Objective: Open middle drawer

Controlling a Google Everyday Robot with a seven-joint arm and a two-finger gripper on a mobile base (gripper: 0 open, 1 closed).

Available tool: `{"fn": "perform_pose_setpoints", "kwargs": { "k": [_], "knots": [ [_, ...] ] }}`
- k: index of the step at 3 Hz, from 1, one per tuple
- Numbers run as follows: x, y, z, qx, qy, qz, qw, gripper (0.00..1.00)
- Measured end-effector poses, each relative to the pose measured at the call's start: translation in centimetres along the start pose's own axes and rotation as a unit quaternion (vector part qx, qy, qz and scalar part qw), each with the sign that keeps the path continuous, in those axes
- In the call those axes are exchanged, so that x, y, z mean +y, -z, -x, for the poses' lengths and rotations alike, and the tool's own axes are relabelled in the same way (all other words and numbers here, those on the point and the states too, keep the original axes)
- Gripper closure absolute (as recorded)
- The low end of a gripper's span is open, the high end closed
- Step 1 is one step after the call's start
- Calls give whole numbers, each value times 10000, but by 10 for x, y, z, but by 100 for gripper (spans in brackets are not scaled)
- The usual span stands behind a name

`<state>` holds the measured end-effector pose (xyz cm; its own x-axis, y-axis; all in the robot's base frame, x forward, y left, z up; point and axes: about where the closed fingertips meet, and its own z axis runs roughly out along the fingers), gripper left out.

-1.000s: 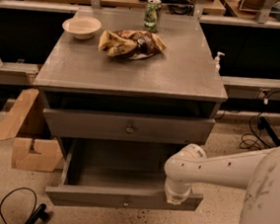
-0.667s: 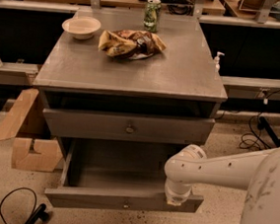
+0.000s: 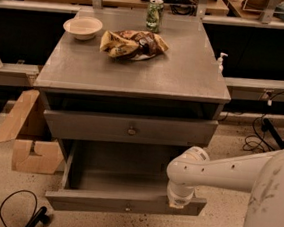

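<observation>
The middle drawer (image 3: 126, 177) of the grey cabinet (image 3: 136, 70) stands pulled far out, its plain grey inside showing and a small brass knob (image 3: 128, 208) at the centre of its front. My gripper (image 3: 177, 203) points down at the right end of that drawer's front edge, mostly hidden under my white wrist (image 3: 187, 170). The drawer above (image 3: 130, 128), with a larger knob (image 3: 132, 130), sits nearly closed with a dark gap over it. Any lower drawer is hidden.
On the cabinet top lie a white bowl (image 3: 83, 27), a crumpled chip bag (image 3: 132, 43) and a green can (image 3: 154, 15). A cardboard box (image 3: 27, 134) stands left of the cabinet. A black cable (image 3: 19, 214) lies on the floor.
</observation>
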<state>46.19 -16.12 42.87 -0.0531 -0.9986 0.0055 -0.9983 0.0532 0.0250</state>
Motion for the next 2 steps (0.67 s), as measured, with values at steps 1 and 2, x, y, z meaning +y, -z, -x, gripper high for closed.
{"fn": "perform_pose_setpoints", "kwargs": {
  "k": [1,2],
  "knots": [
    [0,0,0,0,0,0,10000,100],
    [0,0,0,0,0,1,10000,85]
  ]
}}
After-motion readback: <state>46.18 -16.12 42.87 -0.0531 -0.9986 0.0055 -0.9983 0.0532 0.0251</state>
